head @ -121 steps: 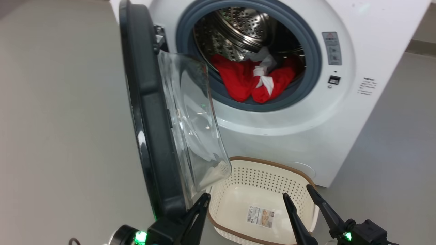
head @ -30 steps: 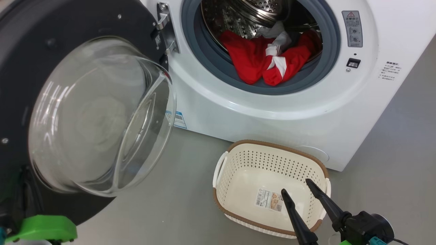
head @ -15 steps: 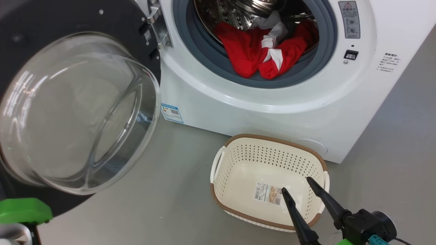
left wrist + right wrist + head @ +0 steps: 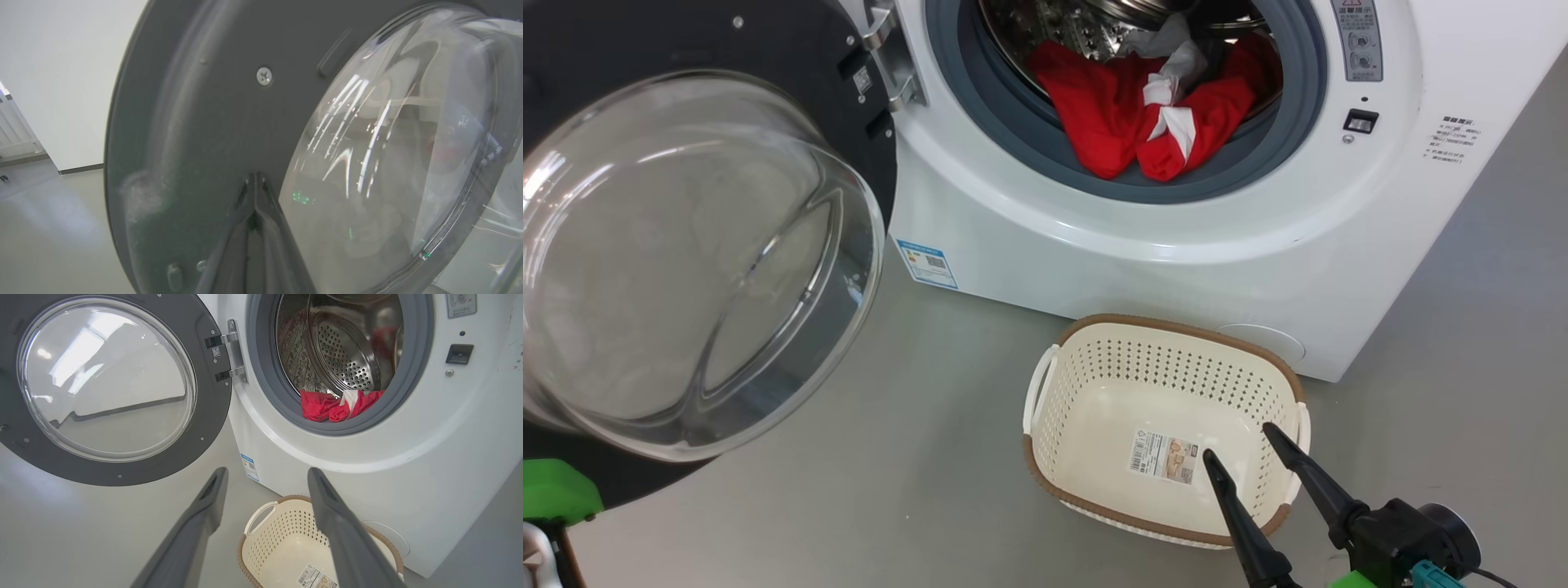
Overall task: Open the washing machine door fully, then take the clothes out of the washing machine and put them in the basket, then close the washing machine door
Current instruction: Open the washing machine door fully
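Door (image 4: 686,261) is found wide open; left gripper (image 4: 254,181) is closed, tips set against its dark inner rim. Clothes (image 4: 1119,106) are heaped in the washer (image 4: 1143,261) mouth. Right gripper (image 4: 1235,439) is held open over the basket (image 4: 1168,325).

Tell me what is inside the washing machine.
Red clothes with white strips lie heaped at the front of the steel drum. Anything beneath or behind them is covered.
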